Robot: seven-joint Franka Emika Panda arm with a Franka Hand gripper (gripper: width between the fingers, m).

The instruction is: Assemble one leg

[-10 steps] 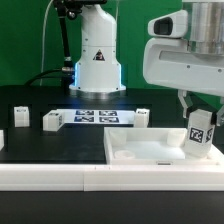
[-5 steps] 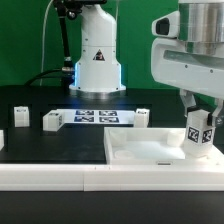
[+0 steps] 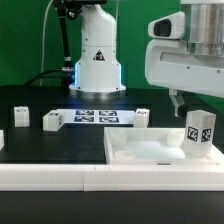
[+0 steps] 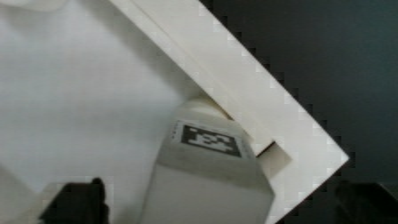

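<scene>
At the near corner of the panel, on the exterior view's right:

Item 1. The leg (image 3: pixel 201 135). One white block, upright, with its tagged face toward the room. It stands at a corner of the large white square panel (image 3: pixel 150 152). The wrist view shows the leg (image 4: pixel 210 165) close against the panel's edge, probably so that it lines up over its socket. Whether it is fully home, I cannot tell.

Item 2. The gripper (image 3: pixel 192 104). It hangs just above the leg with its jaws spread and pinches nothing. One dark finger (image 4: pixel 79 198) shows with bare panel between it and the block.

Item 3. Spare legs (image 3: pixel 50 120). These are like blocks, loose on the black table (image 3: pixel 60 148), well apart from the panel and within the arm's reach.

Item 4. The marker board (image 3: pixel 95 116). It lies flat among the spare legs.

Item 5. The arm's base (image 3: pixel 97 60), behind the rest.
</scene>
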